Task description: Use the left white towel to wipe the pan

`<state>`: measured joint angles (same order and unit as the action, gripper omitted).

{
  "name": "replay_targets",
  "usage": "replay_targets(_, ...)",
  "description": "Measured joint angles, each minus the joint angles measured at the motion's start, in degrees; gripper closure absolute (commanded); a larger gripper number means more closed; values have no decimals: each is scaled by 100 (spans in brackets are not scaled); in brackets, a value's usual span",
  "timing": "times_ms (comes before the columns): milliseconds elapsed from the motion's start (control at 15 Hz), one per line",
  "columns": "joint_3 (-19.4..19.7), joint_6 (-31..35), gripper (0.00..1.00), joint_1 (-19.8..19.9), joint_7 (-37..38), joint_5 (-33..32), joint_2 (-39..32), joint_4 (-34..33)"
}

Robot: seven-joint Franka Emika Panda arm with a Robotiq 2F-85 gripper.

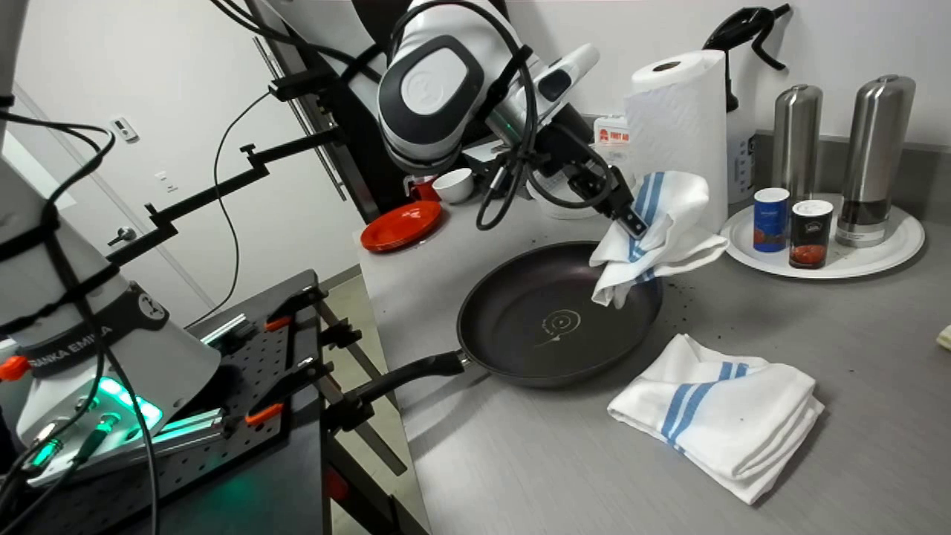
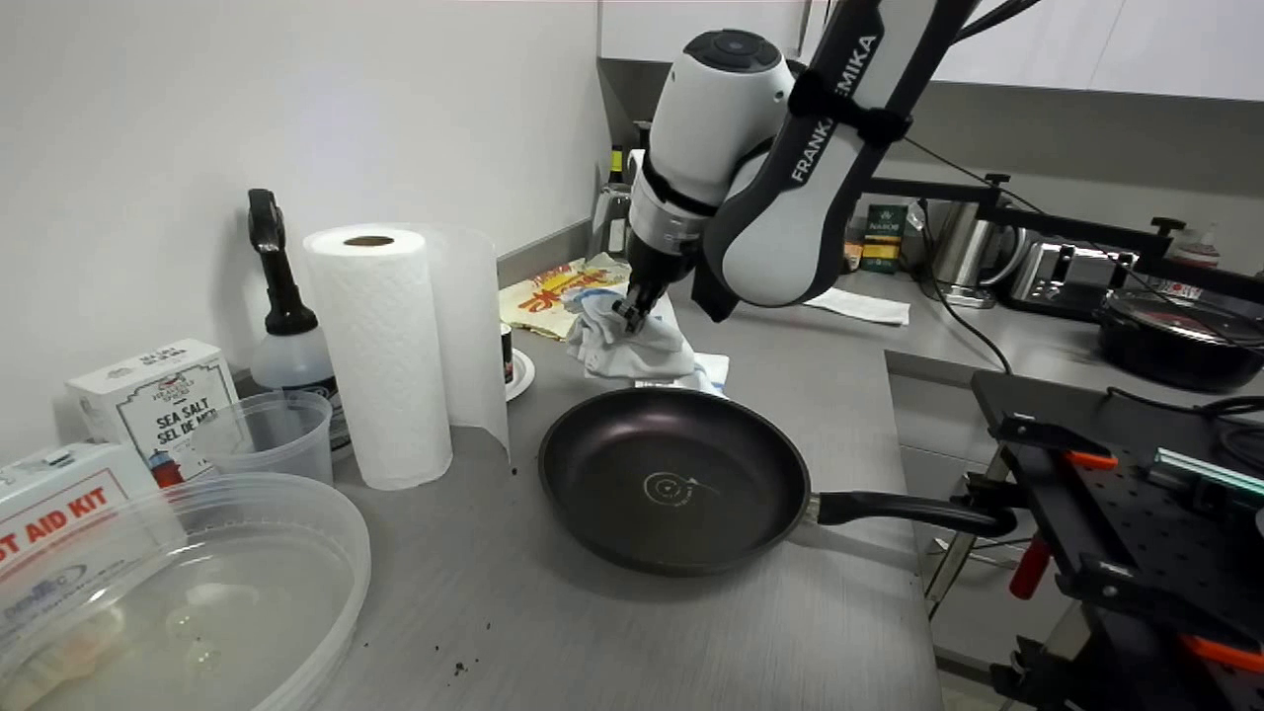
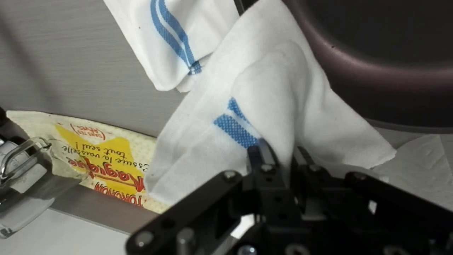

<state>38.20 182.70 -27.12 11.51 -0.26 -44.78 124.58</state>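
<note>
In an exterior view, the handle (image 1: 409, 374) of the pan (image 1: 535, 334) juts past the open edge of the desk (image 1: 513, 461), so gentle strokes should keep it from turning. Farther in, the gripper (image 1: 634, 223) clasps the white towel (image 1: 661, 245) over the pan's side, contact unclear; best to lay a loose fold flat inside, away from the folded towel (image 1: 732, 427) at right.

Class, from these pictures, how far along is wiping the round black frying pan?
Done: the black two-fingered hand grips the crumpled blue-striped white cloth towel. In progress: it hangs by the rim of the pan, contact unclear. Left, probably: the wiping; the pan's bottom lies uncovered.
</note>
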Motion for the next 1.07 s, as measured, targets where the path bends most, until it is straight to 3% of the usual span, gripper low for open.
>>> replay_targets(200,-147,-1,97,-53,-38,-3,448,267)
replay_targets(400,-765,-48,97,57,-51,-5,1205,642)
replay_targets(733,-2605,-664,97,784,-51,46,2418,1184)
replay_targets(1067,-4636,-1357,97,1723,-356,791,2703,1471)
